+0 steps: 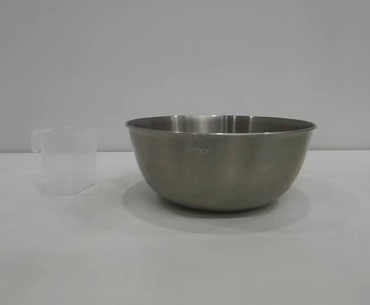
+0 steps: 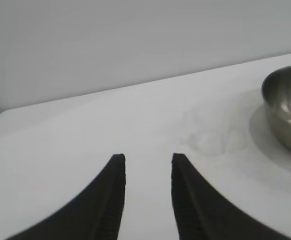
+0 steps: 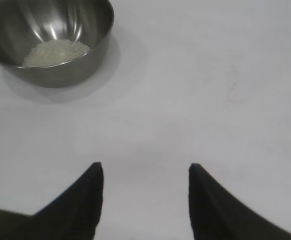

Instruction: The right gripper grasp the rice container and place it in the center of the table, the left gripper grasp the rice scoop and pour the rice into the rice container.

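Rice container point(image 1: 220, 162) x1 w/ rice point(image 3: 55, 52), 1 rice scoop point(image 1: 67, 160), 2 grippers: left gripper point(image 2: 148, 161), right gripper point(image 3: 145, 167), both apart, empty.

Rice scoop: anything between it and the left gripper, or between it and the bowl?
Nothing visible. The left gripper is open over bare table; the rice scoop shows faintly ahead of it, standing upright beside the rice container, apart from it. Rice already lies in the bowl.
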Tool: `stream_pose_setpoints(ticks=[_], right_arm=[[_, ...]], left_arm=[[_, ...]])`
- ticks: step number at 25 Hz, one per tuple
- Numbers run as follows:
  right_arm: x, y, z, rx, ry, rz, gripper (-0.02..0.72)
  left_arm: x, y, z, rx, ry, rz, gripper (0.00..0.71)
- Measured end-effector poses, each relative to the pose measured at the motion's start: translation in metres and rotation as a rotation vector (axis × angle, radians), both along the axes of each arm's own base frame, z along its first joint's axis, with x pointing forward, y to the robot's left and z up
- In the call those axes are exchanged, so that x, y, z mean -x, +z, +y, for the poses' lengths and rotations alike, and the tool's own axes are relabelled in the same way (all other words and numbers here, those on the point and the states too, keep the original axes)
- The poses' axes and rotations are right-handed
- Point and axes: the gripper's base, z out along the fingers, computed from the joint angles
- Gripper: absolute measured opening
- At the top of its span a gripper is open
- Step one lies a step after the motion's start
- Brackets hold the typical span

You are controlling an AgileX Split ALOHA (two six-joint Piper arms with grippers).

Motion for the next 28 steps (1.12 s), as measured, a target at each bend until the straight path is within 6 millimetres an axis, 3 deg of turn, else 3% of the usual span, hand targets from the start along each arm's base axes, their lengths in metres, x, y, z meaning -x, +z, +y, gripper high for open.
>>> stream_pose_setpoints(ticks=[8,12,28], right_arm=[[0.0,0.0,0.0,0.0,0.0,0.0,0.37],[0.0,0.0,0.0,0.0,0.0,0.0,0.37],[0.0,0.0,0.0,0.0,0.0,0.0,0.37]], left_arm=[[0.027,0.006,-0.001,0.06,-0.006,0.08,0.237],[0.035,-0.003,0.0,0.064,0.002,0.221,0.237],[0.032,-0.008,0.0,0.053,0.005,0.222,0.237]])
